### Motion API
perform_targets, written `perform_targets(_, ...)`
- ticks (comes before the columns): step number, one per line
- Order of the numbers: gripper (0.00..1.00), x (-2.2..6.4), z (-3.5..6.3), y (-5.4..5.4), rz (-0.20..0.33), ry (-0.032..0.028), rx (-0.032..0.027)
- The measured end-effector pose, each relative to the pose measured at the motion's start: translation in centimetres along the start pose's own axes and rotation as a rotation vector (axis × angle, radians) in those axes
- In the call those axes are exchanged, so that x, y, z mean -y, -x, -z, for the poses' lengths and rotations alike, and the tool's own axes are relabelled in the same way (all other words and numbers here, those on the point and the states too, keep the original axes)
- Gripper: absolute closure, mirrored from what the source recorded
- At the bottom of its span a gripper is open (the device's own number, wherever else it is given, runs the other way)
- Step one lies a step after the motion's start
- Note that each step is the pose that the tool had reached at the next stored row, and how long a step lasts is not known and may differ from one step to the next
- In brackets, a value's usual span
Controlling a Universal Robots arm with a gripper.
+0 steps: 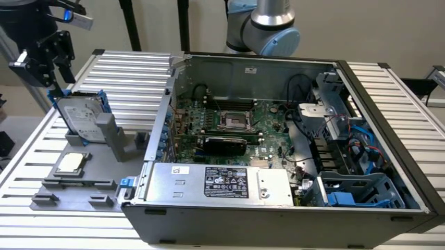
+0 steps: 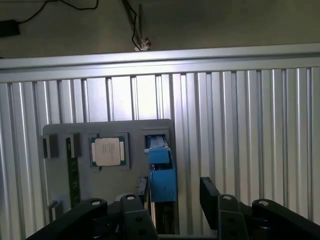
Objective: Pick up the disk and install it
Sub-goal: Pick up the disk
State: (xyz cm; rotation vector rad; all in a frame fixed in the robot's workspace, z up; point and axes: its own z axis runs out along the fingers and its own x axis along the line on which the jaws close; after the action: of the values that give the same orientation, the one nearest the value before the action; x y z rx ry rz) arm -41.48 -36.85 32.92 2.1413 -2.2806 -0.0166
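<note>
Jaws wide open, holding nothing, hovering just above disk (image 1: 81,117), which stands upright in grey holder (image 1: 115,136). Risk: jaws look off-centre vs. disk's blue frame, so closing could tilt or jam it in holder.

We see an open grey metal computer case (image 1: 264,70) on the ribbed aluminium table (image 1: 132,73). Beside it a square silver chip (image 1: 72,162) sits in a grey holder (image 2: 57,175).

Gripper (image 2: 174,185) pointing downward, fingers (image 2: 209,189) spread (a wide gap)
</note>
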Motion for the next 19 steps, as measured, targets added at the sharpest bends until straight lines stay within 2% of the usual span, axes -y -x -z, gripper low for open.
perform_targets(3, 0.46, 0.03, -0.21, -0.2, 0.000, -0.0002, -0.0007)
perform_targets(13, 0.46, 0.06, -2.02, -0.6, 0.000, -0.0001, -0.0008)
perform_targets(19, 0.46, -0.21, -3.12, -0.6, 0.000, -0.0002, -0.0008)
